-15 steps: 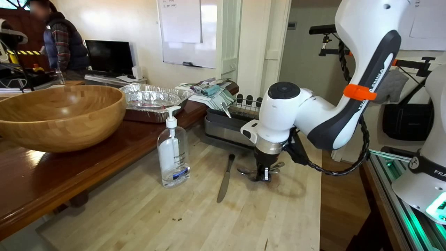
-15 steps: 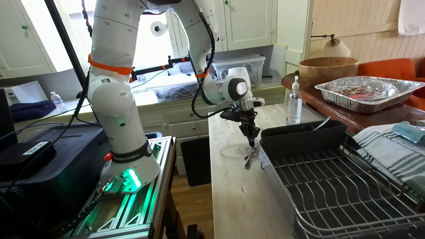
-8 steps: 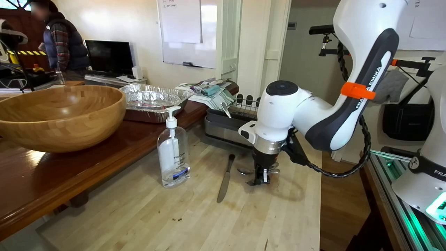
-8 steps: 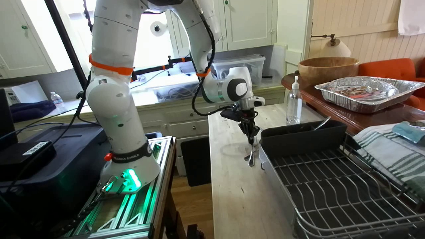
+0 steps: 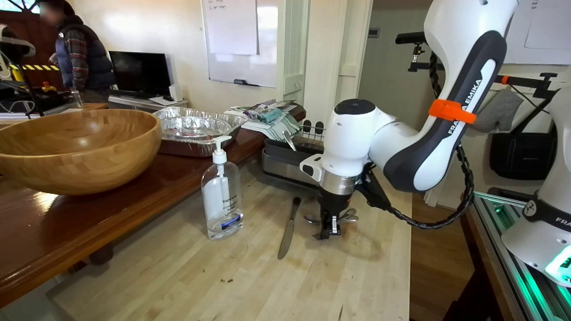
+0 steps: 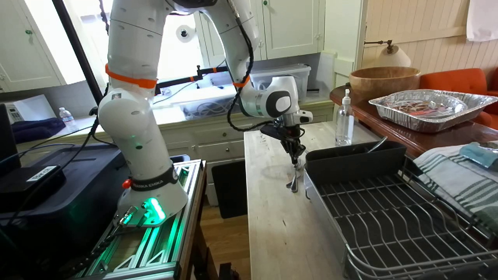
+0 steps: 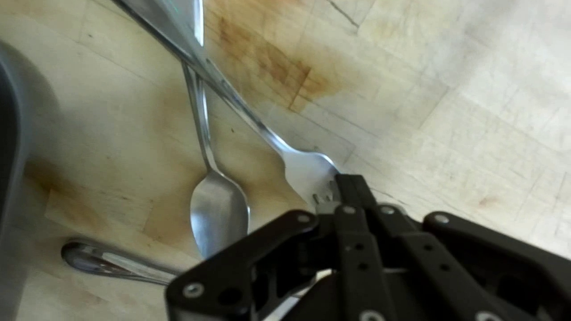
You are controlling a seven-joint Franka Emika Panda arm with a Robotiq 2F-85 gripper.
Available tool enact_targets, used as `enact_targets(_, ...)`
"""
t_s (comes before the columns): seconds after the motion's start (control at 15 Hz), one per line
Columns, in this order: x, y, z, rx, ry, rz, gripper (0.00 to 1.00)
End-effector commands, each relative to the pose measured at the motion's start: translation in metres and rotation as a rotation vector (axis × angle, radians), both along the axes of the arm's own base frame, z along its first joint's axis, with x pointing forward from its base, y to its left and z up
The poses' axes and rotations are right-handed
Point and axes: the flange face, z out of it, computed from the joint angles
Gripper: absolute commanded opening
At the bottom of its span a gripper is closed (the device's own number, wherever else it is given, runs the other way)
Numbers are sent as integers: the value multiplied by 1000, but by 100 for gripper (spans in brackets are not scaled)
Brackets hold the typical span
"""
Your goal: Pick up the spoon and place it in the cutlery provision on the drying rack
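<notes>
The silver spoon (image 7: 218,214) lies on the light wooden table; its bowl shows left of my gripper in an exterior view (image 5: 312,219). A fork (image 7: 308,174) crosses over the spoon's handle. My gripper (image 7: 354,191) is low at the table, fingertips together, beside the spoon bowl and against the fork's head. Its fingers hide part of the tines; I cannot tell whether they pinch the fork's edge. The steel drying rack (image 6: 330,225) stands near the cutlery. Its dark cutlery provision (image 6: 354,161) holds one upright utensil (image 6: 377,144), also visible in an exterior view (image 5: 289,140).
A knife (image 5: 287,234) lies beside the spoon; its handle end shows in the wrist view (image 7: 89,258). A clear pump bottle (image 5: 222,200) stands beyond the knife. A big wooden bowl (image 5: 80,151) and foil trays (image 5: 196,125) sit on the higher brown table.
My gripper has moved a little, toward the knife and bottle side. The fork has shifted and turned slightly with it. The spoon stays about where it was.
</notes>
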Motion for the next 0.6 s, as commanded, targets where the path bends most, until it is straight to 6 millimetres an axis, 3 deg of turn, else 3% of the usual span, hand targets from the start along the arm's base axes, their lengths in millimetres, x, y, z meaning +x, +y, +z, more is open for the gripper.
enact_targets(0.0, 9, -5, 3, -6, -3, -7, 0)
enact_targets(0.2, 13, -16, 10, -19, -23, -27, 0)
enact_targets(0.53, 11, -33, 0, -33, -3, -57, 0)
